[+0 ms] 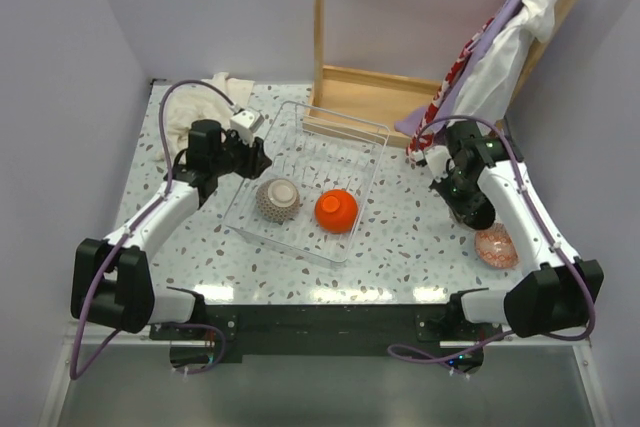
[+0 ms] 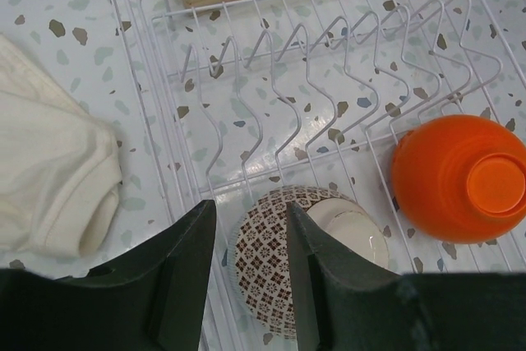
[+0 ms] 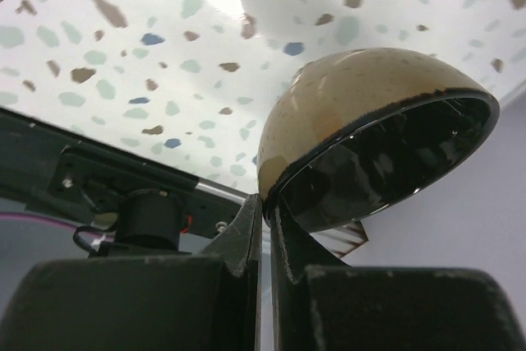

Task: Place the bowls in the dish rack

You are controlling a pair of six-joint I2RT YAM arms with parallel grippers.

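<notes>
The clear wire dish rack (image 1: 345,142) lies mid-table. In it sit a brown-and-white patterned bowl (image 1: 278,199), upside down, and an orange bowl (image 1: 336,210), upside down. My left gripper (image 1: 250,157) is open at the rack's left edge. In the left wrist view its jaws (image 2: 246,211) hang open and empty over the patterned bowl (image 2: 267,265), with the orange bowl (image 2: 460,178) to the right. My right gripper (image 1: 466,199) is shut on the rim of a tan bowl with a dark inside (image 3: 370,129), held above the table. A pinkish speckled bowl (image 1: 496,247) lies on the table near it.
A wooden tray-like frame (image 1: 370,97) with a tall post stands behind the rack. A white cloth (image 1: 225,87) lies at the back left and also shows in the left wrist view (image 2: 49,178). Cloths hang from a wooden bar (image 1: 500,37) at the back right.
</notes>
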